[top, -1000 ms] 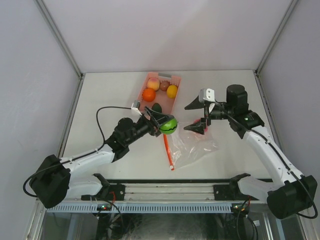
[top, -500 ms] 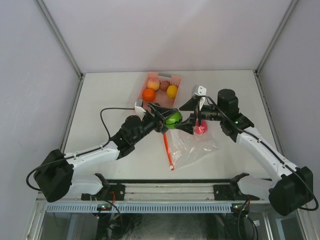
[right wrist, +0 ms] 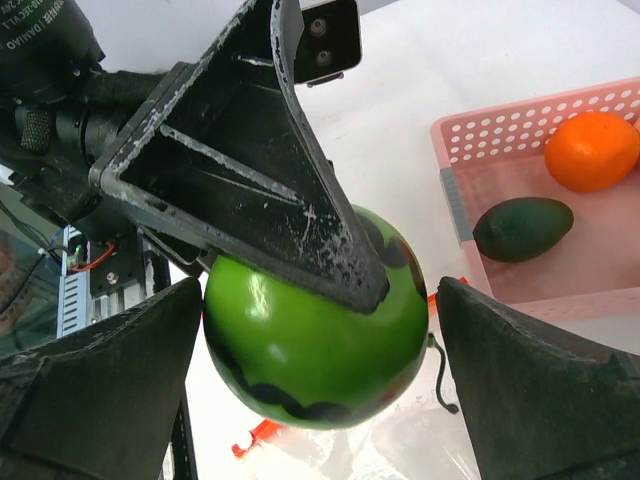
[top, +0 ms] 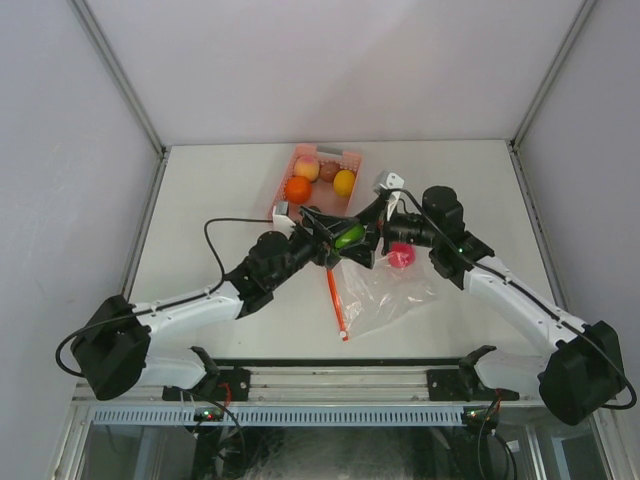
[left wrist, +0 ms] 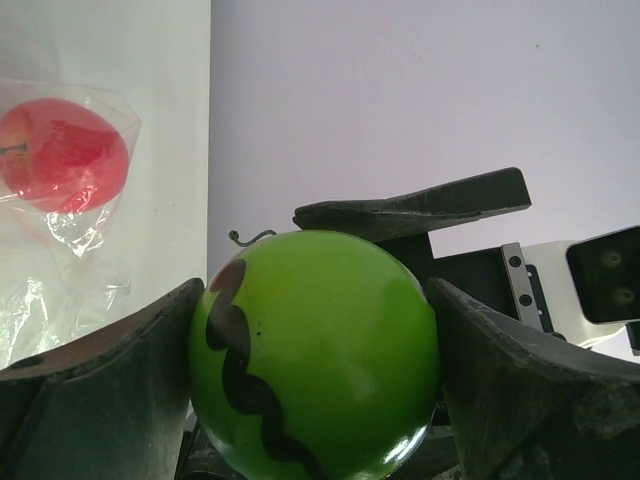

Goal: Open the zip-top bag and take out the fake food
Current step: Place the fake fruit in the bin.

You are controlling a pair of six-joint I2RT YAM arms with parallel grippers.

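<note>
Got one green ball (top: 349, 236) clenched in left gripper (left wrist: 315, 350) mid-table, right gripper (right wrist: 320, 370) spread wide around it. Counting one apple (top: 401, 257) in bag (top: 390, 295), five fruits (top: 297, 189) in far-edge basket (top: 335, 152).

White table (top: 210, 200) — two items are borne directly: a pink slotted basket (top: 340, 153) is set at the far middle, and the zip-top bag (top: 390, 295) is laid nearer the arm bases, zipper strip (top: 337, 305) leftward.
</note>
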